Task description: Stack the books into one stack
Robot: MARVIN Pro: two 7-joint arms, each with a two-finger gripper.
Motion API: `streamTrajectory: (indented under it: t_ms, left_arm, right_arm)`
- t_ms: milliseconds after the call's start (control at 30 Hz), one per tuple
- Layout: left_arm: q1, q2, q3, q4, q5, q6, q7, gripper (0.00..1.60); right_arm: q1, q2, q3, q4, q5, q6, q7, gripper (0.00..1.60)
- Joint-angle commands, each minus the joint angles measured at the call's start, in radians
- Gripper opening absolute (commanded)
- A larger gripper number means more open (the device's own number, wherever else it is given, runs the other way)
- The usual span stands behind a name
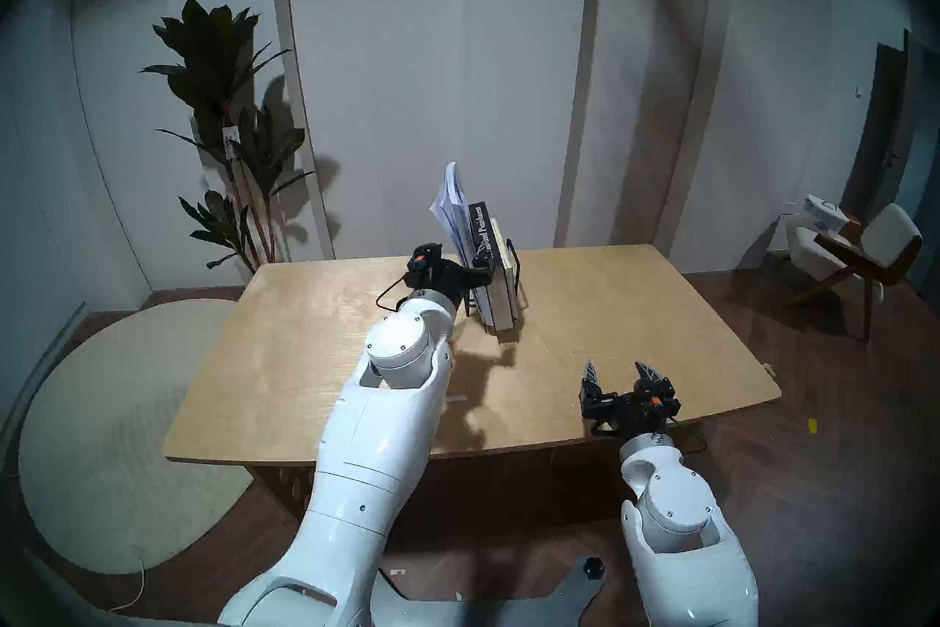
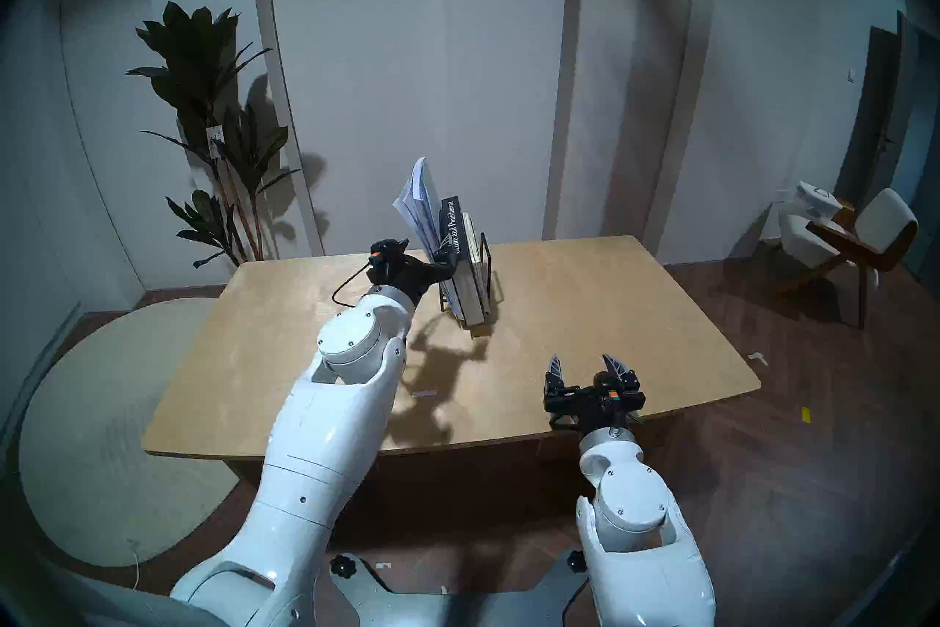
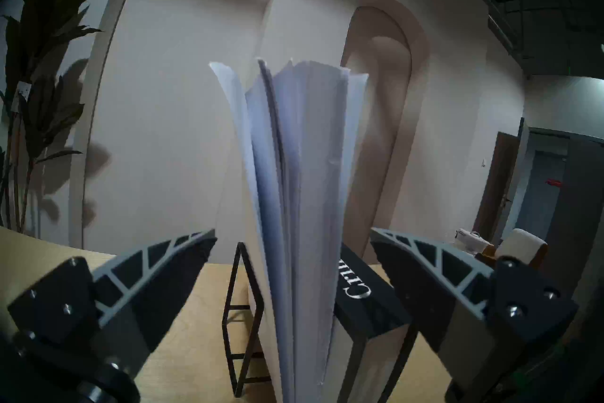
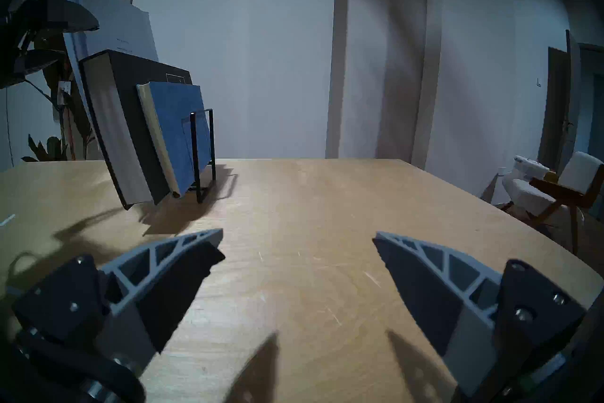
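Note:
Three books stand upright in a black wire rack (image 4: 202,144) on the wooden table (image 1: 305,356). The floppy white softcover (image 3: 304,196) is on the left with its pages fanned. The thick black "Crime and Punishment" (image 1: 483,234) is in the middle. The thin blue hardcover (image 4: 186,131) is on the right. My left gripper (image 3: 292,234) is open at the books' near edge. Its fingers stand on either side of the white softcover and the black book's spine corner (image 3: 366,297), clear of both. My right gripper (image 1: 616,369) is open and empty, low over the table's front right.
A potted plant (image 1: 224,112) stands behind the table's far left corner. A chair (image 1: 864,249) is off to the right. A round pale rug (image 1: 117,432) lies on the floor at the left. A small white strip (image 2: 424,393) lies on the table by my left arm.

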Motion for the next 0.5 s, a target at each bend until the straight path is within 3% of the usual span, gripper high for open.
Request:
streamTrajectory:
  t_ms: [0, 467]
  left_arm:
    - [-0.055, -0.018, 0.005, 0.004, 0.039, -0.040, 0.042, 1.60]
    - [-0.069, -0.020, 0.023, 0.029, 0.074, -0.059, 0.084, 1.60]
  right_arm:
    - [0.004, 0.001, 0.000, -0.025, -0.002, -0.013, -0.002, 1.60]
    - [0.003, 0.004, -0.002, -0.025, 0.000, -0.013, -0.005, 1.60]
